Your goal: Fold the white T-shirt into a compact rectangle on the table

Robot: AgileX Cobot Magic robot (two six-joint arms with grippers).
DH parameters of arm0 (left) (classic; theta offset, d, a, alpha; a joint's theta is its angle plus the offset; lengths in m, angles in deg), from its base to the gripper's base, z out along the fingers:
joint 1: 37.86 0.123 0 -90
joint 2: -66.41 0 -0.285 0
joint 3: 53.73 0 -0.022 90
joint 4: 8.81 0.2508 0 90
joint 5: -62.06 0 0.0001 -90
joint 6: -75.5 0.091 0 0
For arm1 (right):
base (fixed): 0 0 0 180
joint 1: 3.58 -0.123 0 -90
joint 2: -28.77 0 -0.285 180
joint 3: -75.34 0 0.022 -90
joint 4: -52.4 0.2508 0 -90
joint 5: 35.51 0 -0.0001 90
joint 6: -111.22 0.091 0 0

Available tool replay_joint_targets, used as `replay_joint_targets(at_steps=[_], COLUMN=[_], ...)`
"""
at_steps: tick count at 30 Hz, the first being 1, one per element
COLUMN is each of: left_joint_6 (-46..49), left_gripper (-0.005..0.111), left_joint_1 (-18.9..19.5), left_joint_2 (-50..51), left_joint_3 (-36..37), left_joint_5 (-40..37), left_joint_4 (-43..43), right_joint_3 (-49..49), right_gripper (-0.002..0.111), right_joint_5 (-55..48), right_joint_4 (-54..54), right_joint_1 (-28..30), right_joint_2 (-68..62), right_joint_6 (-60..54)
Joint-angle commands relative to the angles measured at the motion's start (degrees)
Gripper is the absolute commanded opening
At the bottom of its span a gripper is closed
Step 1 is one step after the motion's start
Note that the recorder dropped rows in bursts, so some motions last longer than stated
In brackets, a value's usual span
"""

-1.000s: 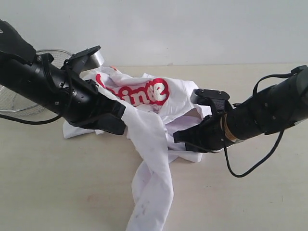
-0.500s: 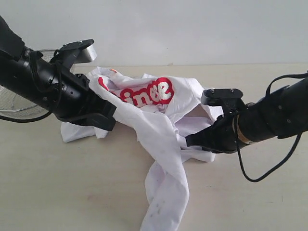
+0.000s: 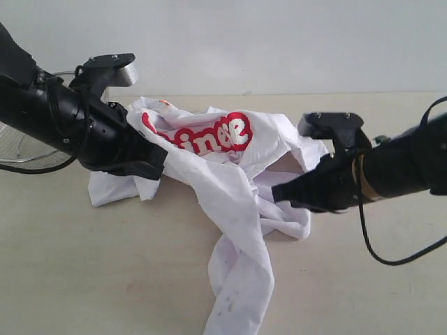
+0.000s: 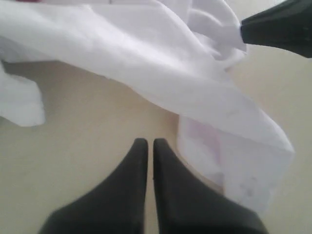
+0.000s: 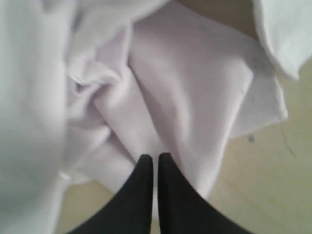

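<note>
The white T-shirt (image 3: 230, 188) lies crumpled on the table (image 3: 105, 265), its red-outlined lettering (image 3: 209, 136) facing up. A long twisted part of it trails to the near edge. My left gripper (image 3: 157, 167) is shut and empty at the shirt's left side. In the left wrist view its fingertips (image 4: 146, 142) hover over bare table (image 4: 73, 146), with the shirt (image 4: 146, 63) just beyond. My right gripper (image 3: 279, 193) is shut at the shirt's right side. Its tips (image 5: 154, 157) sit over the white folds (image 5: 185, 87), and no cloth is pinched between them.
A wire-mesh basket (image 3: 21, 150) stands at the far left, behind my left arm. A pale wall runs along the table's far edge. Bare tabletop (image 3: 363, 279) lies at the front right, and the right arm's cable (image 3: 391, 258) hangs above it.
Both shut grippers have drawn apart, the left one to the left and the right one to the right. The shirt's trailing part has shifted right and the lettering now lies flatter.
</note>
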Motion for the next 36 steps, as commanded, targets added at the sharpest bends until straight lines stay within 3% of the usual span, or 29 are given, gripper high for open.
replay_joint_targets(at_steps=[1, 6, 13, 23, 30, 36], left_joint_6=[-1.7, -1.7, -1.5, 0.5, 0.5, 0.6], left_gripper=[0.004, 0.004, 0.004, 0.004, 0.004, 0.004], left_joint_1=[-0.1, -0.1, -0.1, -0.1, -0.1, -0.1], left_joint_2=[-0.5, 0.9, 6.2, 11.2, 11.2, 11.2], left_joint_3=[0.5, 0.5, 0.3, -6.2, -6.4, -6.4], left_joint_5=[7.7, 13.0, 21.4, 20.9, 20.6, 18.7], left_joint_4=[0.6, 0.2, 0.3, 0.3, 0.3, 0.3], right_joint_3=[-4.5, -13.1, -26.3, -32.6, -32.6, -38.4], right_gripper=[0.000, 0.000, 0.000, 0.000, 0.000, 0.000], right_joint_5=[2.3, 2.8, 3.4, 5.8, 1.2, -0.8], right_joint_4=[-0.3, -0.3, -0.3, -0.3, -0.3, -0.3], right_joint_1=[0.2, 0.2, 0.4, 3.0, 3.0, 3.0], right_joint_2=[6.2, 6.0, -7.9, -19.9, -24.9, -30.3], right_joint_6=[1.6, 2.2, 3.3, 2.2, 0.7, 0.1])
